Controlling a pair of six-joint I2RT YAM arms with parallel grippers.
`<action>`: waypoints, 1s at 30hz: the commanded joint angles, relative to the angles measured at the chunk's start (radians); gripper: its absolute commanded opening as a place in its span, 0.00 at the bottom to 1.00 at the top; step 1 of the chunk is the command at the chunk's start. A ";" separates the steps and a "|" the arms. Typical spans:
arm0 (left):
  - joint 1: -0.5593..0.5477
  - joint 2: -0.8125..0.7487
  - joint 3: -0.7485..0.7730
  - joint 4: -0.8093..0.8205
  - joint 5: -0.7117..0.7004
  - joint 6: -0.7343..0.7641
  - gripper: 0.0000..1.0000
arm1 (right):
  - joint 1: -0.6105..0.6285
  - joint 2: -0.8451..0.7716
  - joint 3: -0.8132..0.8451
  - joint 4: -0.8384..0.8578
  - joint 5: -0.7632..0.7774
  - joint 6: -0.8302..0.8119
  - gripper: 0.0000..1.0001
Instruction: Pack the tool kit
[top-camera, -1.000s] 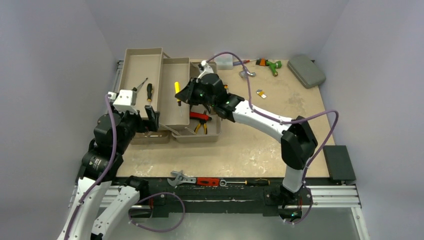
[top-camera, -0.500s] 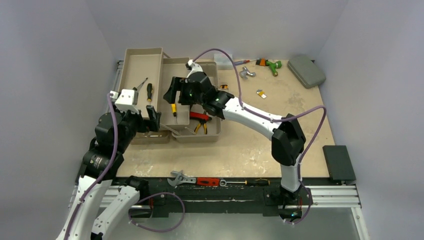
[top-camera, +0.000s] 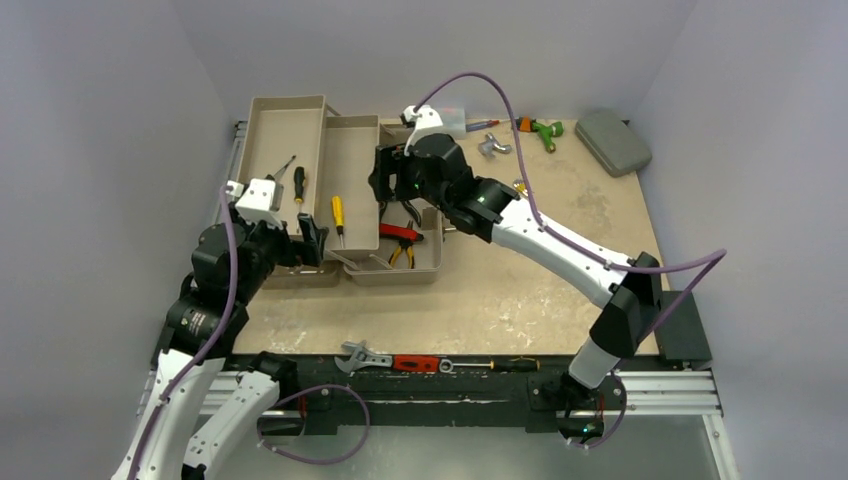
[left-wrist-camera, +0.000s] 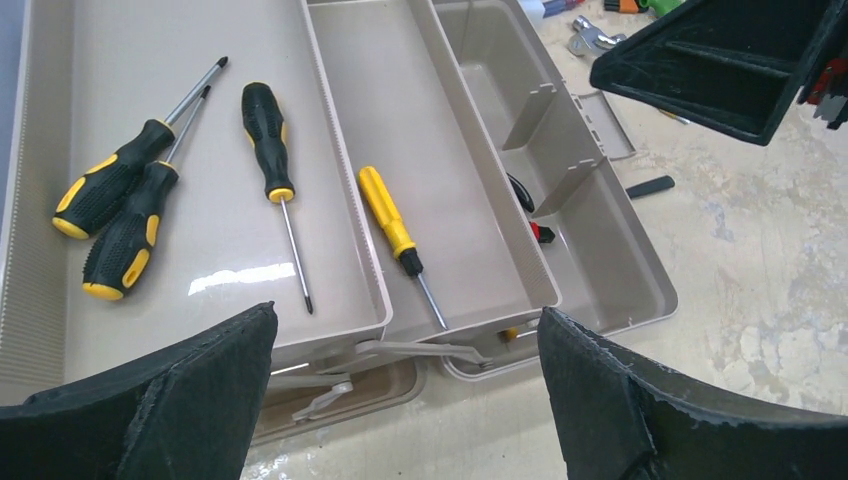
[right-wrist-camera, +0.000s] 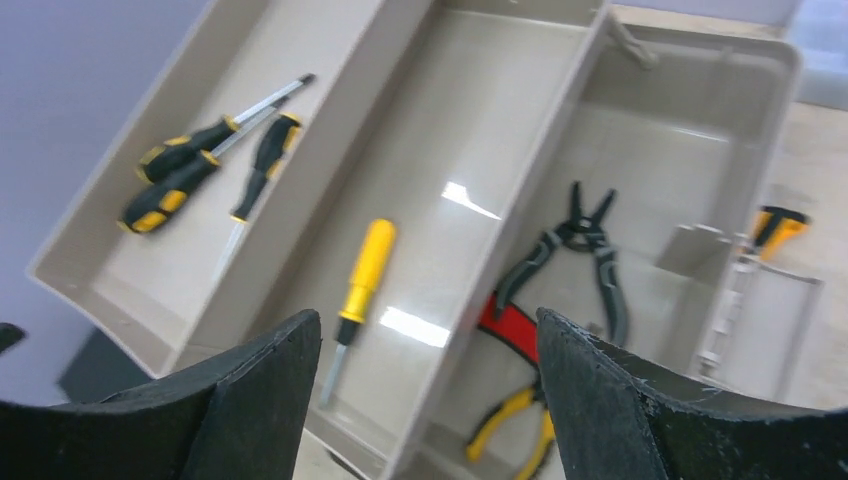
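Note:
The tool kit's tan toolbox (top-camera: 352, 150) lies open with its trays folded out at the back left of the table. A yellow screwdriver (top-camera: 338, 213) (left-wrist-camera: 388, 218) (right-wrist-camera: 367, 262) lies loose in the middle tray. Three black-and-yellow screwdrivers (left-wrist-camera: 120, 205) (right-wrist-camera: 190, 170) rest in the left tray. Red-handled pliers (top-camera: 398, 232), yellow-handled pliers (right-wrist-camera: 510, 420) and grey pliers (right-wrist-camera: 578, 245) lie in the base box. My right gripper (top-camera: 385, 182) (right-wrist-camera: 428, 315) hangs open above the middle tray and base, holding nothing. My left gripper (top-camera: 300, 240) (left-wrist-camera: 405, 315) stands open at the toolbox's near edge, empty.
An adjustable wrench (top-camera: 362, 355), a red-handled tool (top-camera: 415, 363) and a thin screwdriver (top-camera: 500, 364) lie along the near edge. A grey case (top-camera: 612, 141), a green-and-orange tool (top-camera: 538, 128), a metal piece (top-camera: 492, 147) and a small clear box (top-camera: 450, 120) sit at the back.
My right gripper carried the yellow screwdriver left over the middle tray, opened and let it go, then drew back to the right. The left arm has barely moved.

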 joint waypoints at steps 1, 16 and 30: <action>-0.003 0.017 0.018 0.017 0.045 0.019 0.98 | -0.052 -0.047 -0.023 -0.161 0.075 -0.132 0.76; -0.386 0.463 0.270 -0.144 0.054 -0.114 0.93 | -0.345 -0.389 -0.498 -0.155 0.147 0.042 0.75; -0.531 1.018 0.602 -0.092 -0.011 -0.214 0.87 | -0.440 -0.720 -0.707 -0.155 0.359 0.096 0.81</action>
